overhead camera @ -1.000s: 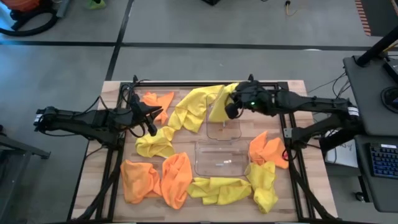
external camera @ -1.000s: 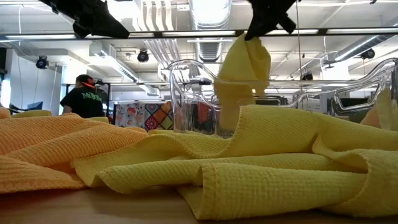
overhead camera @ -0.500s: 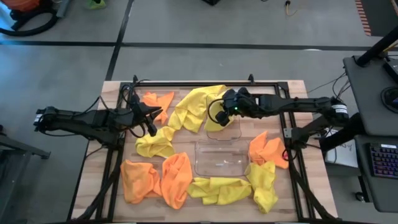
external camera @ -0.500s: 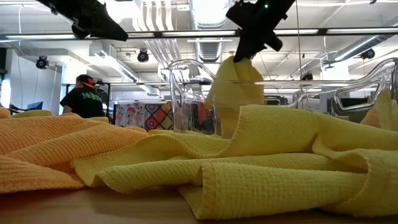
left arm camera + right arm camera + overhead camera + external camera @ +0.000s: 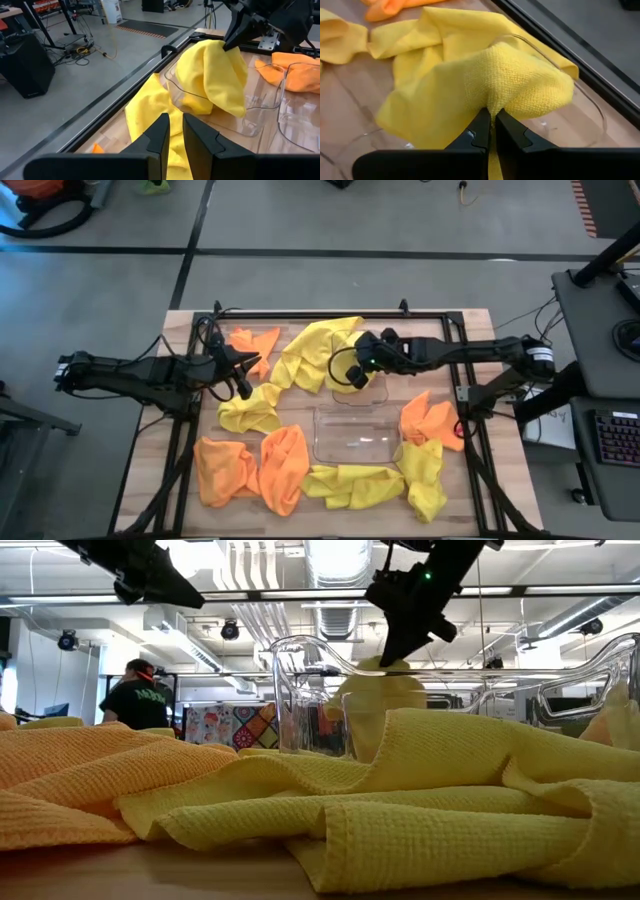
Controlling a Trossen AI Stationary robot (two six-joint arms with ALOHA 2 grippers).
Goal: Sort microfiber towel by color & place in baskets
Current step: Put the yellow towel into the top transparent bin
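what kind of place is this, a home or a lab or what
Most likely a robotics lab or workshop. The low view shows bare ceiling ducts in a big open room, the table stands on a concrete floor, and a keyboard sits beside it.

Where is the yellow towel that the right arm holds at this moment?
The yellow towel hangs from the right gripper over the left rim of the far basket, in the high view near the table's middle, draped partly inside.
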